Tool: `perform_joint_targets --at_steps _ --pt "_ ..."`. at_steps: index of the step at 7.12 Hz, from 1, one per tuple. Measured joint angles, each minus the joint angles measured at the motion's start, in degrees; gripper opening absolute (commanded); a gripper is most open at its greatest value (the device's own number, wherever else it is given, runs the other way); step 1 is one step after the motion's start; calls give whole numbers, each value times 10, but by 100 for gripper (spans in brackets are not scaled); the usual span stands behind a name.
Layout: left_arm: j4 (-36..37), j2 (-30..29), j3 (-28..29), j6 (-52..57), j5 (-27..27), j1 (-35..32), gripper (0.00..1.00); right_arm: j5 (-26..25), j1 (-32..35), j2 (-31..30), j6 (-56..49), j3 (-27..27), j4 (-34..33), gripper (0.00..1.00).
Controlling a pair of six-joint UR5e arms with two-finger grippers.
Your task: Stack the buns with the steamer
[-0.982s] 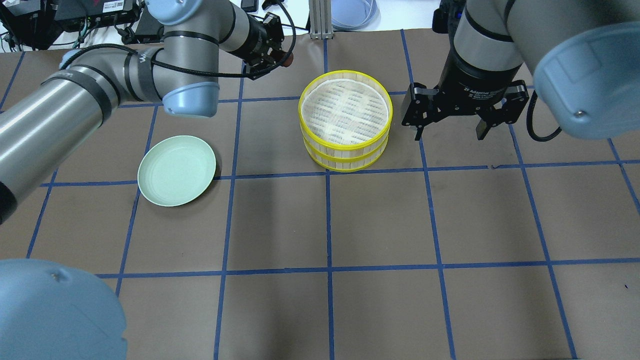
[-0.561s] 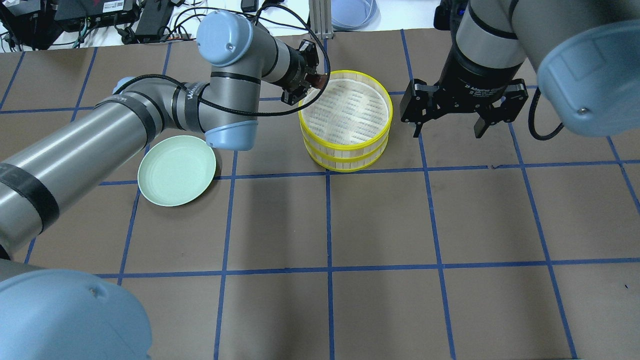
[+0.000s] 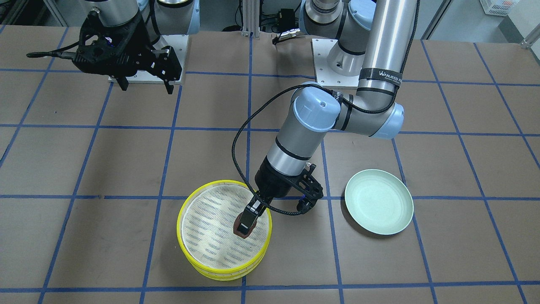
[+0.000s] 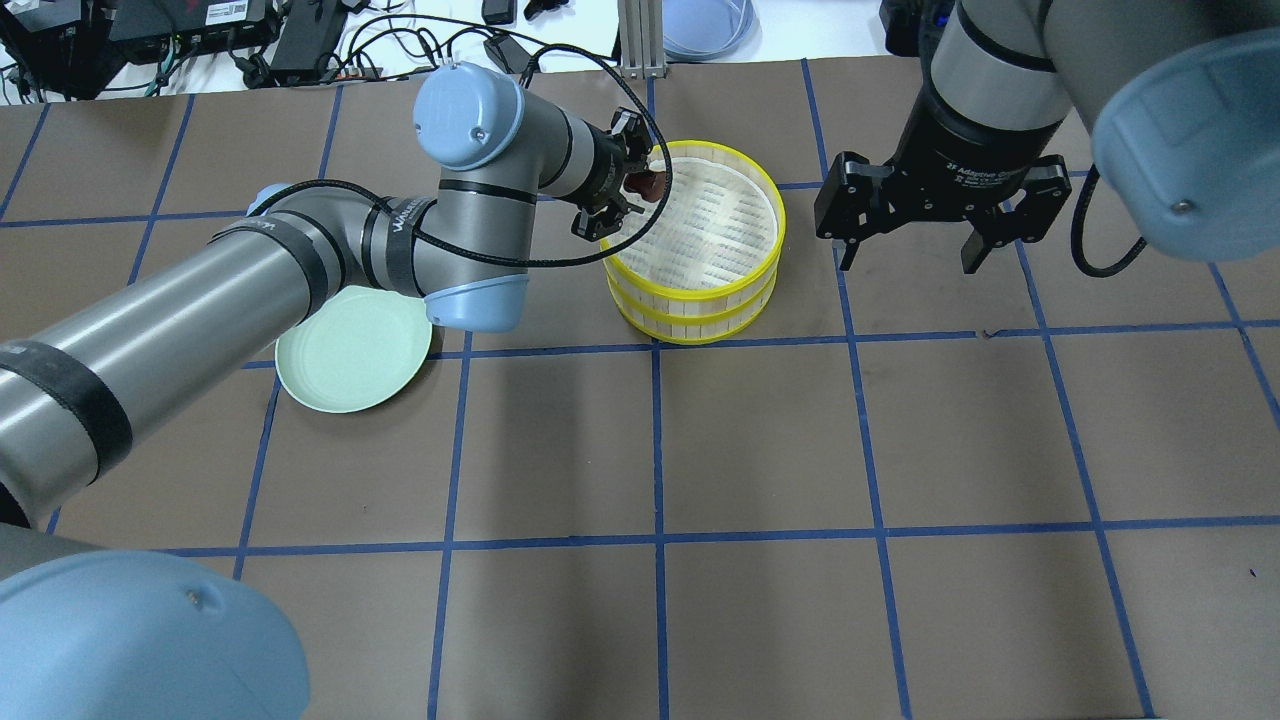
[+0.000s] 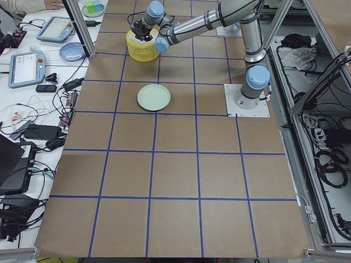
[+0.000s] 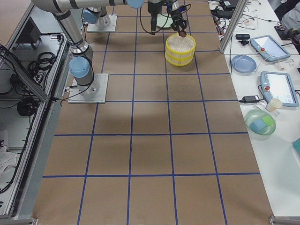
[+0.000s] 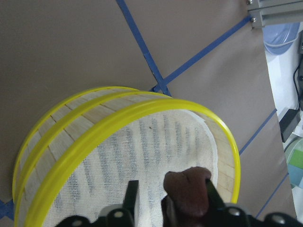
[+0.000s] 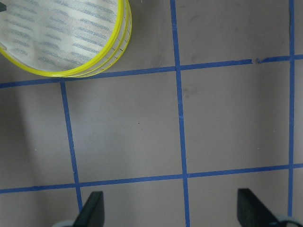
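Overhead exterior: my left gripper (image 4: 643, 186) is opening to release the reddish-brown bun (image 4: 652, 185) above the stacked steamer (image 4: 695, 305) (arm strap (image 3: 379, 75) reads WANJEED); my right gripper (image 4: 907, 262), marked "2F Adaptive", hangs spread wide.

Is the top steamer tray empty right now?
Empty: the top steamer tray shows bare liner; the reddish-brown bun hangs over it in the left gripper.

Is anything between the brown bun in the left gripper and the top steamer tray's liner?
Nothing visible. The dark reddish-brown bun, being released by the left gripper, hangs over the white dashed liner of the top yellow-rimmed steamer tray, and that liner is bare. The open right gripper stands off to the side.
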Motion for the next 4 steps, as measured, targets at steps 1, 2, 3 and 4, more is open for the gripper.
perform_joint_targets --at_steps 1,2,3,4 --pt "0 1 2 0 -1 0 100 0 0 0 -4 0 1 100" --pt "1 4 4 3 -2 1 100 0 0 0 -6 0 2 100" --pt "1 5 5 7 -3 2 100 -1 0 0 -7 1 3 100" --pt "0 8 5 8 -4 3 100 -1 0 0 -7 1 3 100"
